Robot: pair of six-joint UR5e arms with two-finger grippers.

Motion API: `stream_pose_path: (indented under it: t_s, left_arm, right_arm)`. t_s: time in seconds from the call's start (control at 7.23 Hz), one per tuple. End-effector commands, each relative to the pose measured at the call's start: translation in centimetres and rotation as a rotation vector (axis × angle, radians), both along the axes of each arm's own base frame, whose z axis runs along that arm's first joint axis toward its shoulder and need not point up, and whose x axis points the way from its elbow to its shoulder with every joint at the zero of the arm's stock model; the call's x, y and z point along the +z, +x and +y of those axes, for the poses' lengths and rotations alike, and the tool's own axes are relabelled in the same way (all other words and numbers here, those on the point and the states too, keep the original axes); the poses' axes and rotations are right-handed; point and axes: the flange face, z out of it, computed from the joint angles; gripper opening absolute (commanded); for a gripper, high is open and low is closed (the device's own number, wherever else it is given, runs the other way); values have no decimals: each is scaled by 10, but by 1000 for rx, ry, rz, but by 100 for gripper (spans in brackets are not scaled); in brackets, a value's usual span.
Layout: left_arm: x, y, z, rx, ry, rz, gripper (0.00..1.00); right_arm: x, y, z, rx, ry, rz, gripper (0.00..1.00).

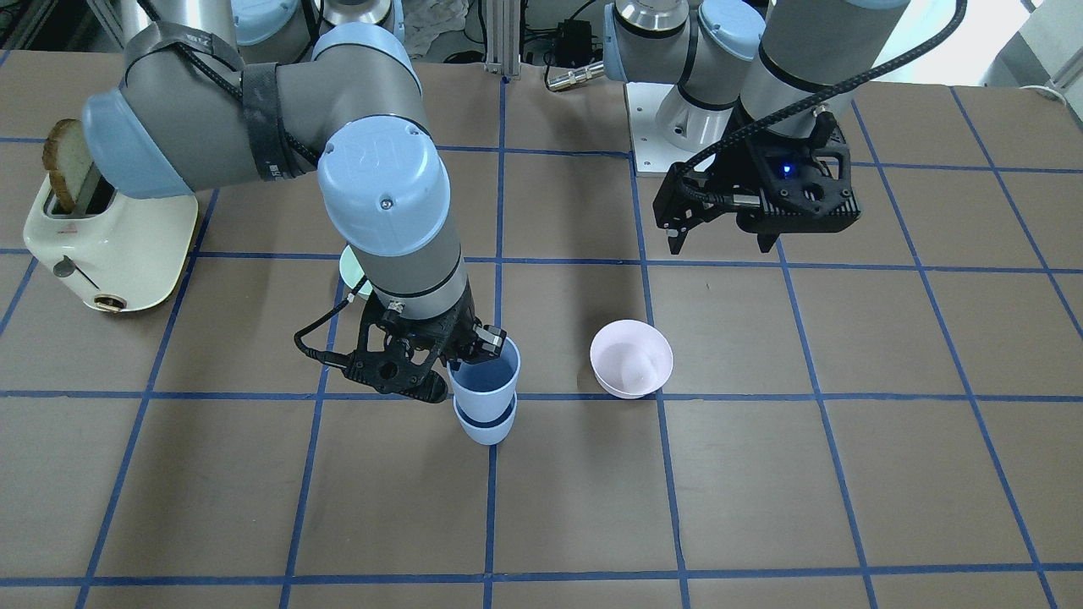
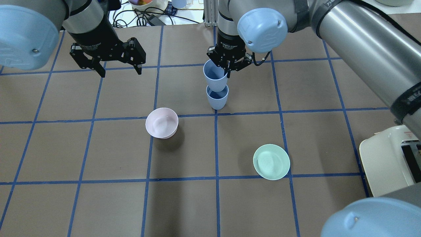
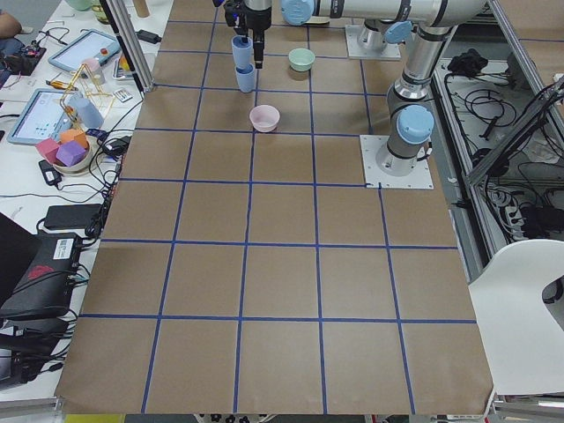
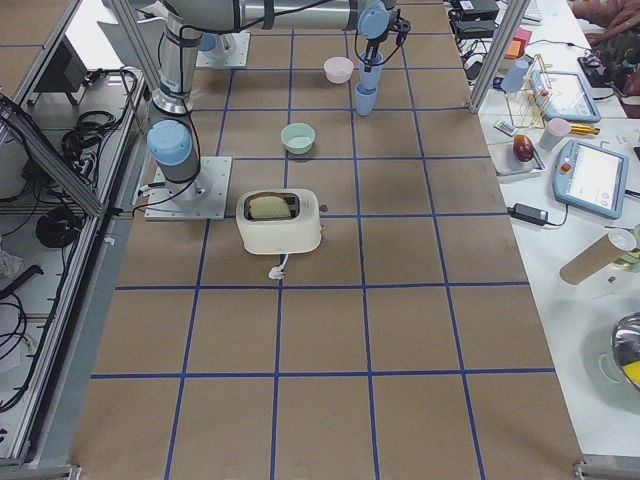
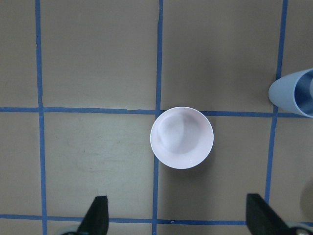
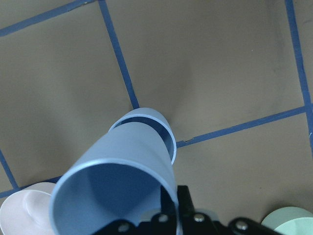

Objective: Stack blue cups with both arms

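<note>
Blue cups: the lower cup stands upright on the table, on a blue tape line. The upper cup hangs over it with its base at or in the lower one's mouth.
Right gripper: clenched on the upper cup's rim, apparently one finger inside the wall and one outside.
Left gripper: spread wide and empty, hovering well apart from the cups.
Why the rim grip: pinching the lip leaves the tapered body free to slide down into the lower cup, a side grasp would likely block that.
Why the left arm sits off: judged as clearance, it has no part in this lowering.
Right wrist view: shows the upper cup slanting over the lower rim, a tilt that comes only from the camera's angle.
Front view: much of the lower cup shows, so the nesting looks shallow. How far it is seated, I cannot tell.
Left wrist view: nothing between the fingers, with the pink bowl below.
Bystanders: green bowl and toaster, both well apart.
</note>
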Motion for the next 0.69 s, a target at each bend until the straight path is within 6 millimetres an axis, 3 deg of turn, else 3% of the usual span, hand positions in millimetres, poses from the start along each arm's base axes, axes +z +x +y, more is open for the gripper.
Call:
stream_pose_path:
  t_s: [0.0, 0.55]
  left_arm:
    - [0, 0, 0, -1, 0, -5, 100]
    - [-1, 0, 0, 0, 1, -3, 100]
  right_arm:
    - [-14, 1, -4, 0, 19, 5, 0]
    - [-22, 2, -5, 0, 33, 6, 0]
